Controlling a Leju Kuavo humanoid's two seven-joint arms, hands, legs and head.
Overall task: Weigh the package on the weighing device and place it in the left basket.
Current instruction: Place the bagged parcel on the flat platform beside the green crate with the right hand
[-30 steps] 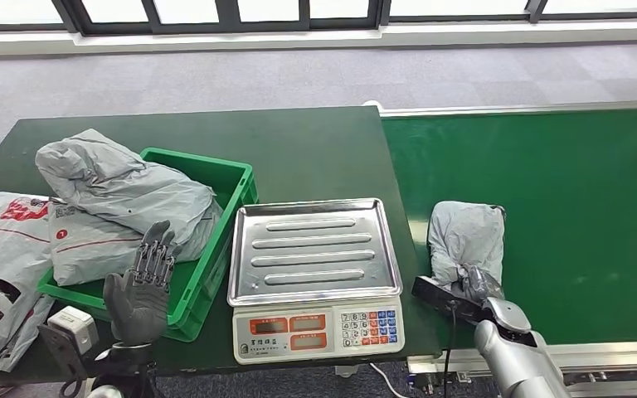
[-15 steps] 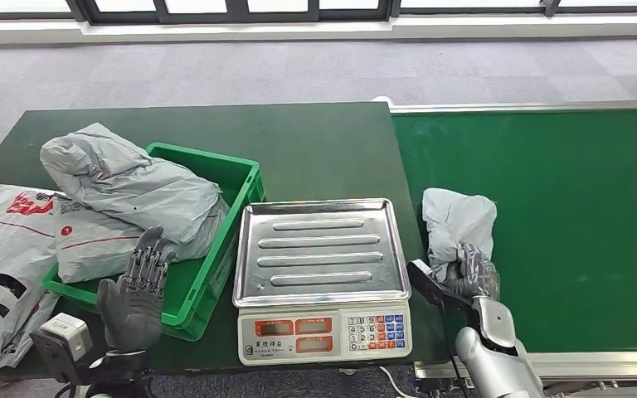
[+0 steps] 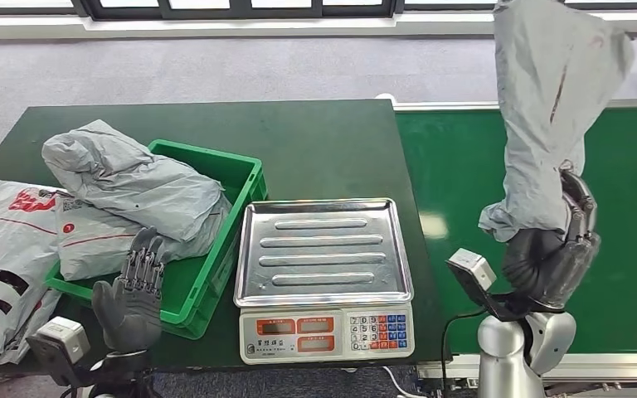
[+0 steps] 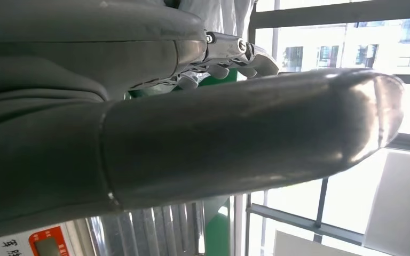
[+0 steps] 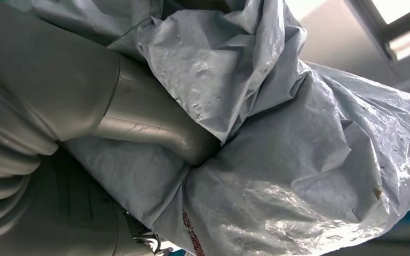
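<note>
Right hand [image 3: 551, 261] is now gripping the grey package [image 3: 551, 108] high above the green conveyor belt [image 3: 630, 249], lifted off it; left hand [image 3: 133, 294] is still hovering open-fingered by the green basket [image 3: 245, 178].

The head view looks forward and down from high on the body, over the dark green surface [image 3: 323, 141]; the left wrist view sits very close behind the left hand [image 4: 155, 133] and shares the scale [image 3: 323, 274]; the right wrist view is pressed near the package [image 5: 299, 176].
</note>
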